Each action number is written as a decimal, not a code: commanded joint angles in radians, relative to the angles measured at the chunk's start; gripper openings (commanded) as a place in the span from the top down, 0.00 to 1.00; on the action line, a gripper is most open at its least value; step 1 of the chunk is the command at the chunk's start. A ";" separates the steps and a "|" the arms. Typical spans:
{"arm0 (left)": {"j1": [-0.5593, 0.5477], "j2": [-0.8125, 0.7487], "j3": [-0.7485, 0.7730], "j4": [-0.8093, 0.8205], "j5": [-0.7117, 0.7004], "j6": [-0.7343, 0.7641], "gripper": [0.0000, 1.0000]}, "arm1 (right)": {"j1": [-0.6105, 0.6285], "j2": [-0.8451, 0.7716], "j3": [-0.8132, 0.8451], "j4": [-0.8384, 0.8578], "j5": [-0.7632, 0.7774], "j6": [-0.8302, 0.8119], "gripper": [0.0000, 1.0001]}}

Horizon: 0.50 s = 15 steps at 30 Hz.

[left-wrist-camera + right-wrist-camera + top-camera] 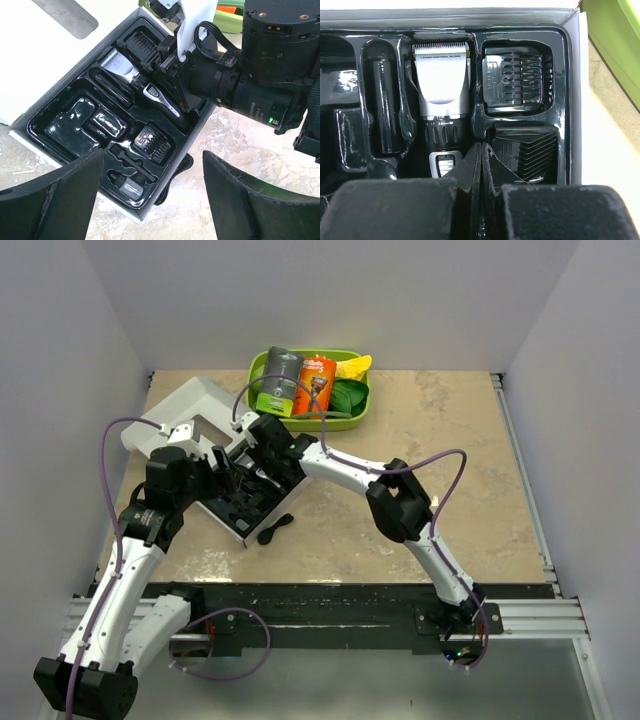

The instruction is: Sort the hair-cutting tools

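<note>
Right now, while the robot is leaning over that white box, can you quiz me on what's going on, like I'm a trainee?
1. True or false: the right gripper is shut.
2. Where does the slim black hair clipper with the silver blade head lie? A: in the lime-green plastic bin. B: in the glossy black plastic tray. C: on the stone-patterned tabletop.
3. Fill in: the gripper whose jaws stand wide open is the ___ one.
Key: 1 true; 2 B; 3 left, that is the left gripper.
</note>
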 commanded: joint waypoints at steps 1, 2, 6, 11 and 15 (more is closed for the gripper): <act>-0.004 -0.006 0.015 0.026 -0.009 0.015 0.16 | -0.015 -0.017 0.002 -0.004 0.056 0.034 1.00; -0.004 -0.005 0.016 0.026 -0.009 0.015 0.16 | -0.017 -0.020 -0.006 -0.001 0.055 0.035 1.00; -0.004 0.000 0.010 0.031 0.000 0.012 0.16 | -0.018 -0.046 -0.032 0.011 0.035 0.027 1.00; -0.004 -0.005 0.006 0.035 0.005 0.008 0.16 | -0.017 -0.099 -0.068 0.036 0.000 0.024 1.00; -0.004 -0.005 0.006 0.035 0.003 0.008 0.16 | -0.017 -0.115 -0.053 0.016 -0.054 0.028 1.00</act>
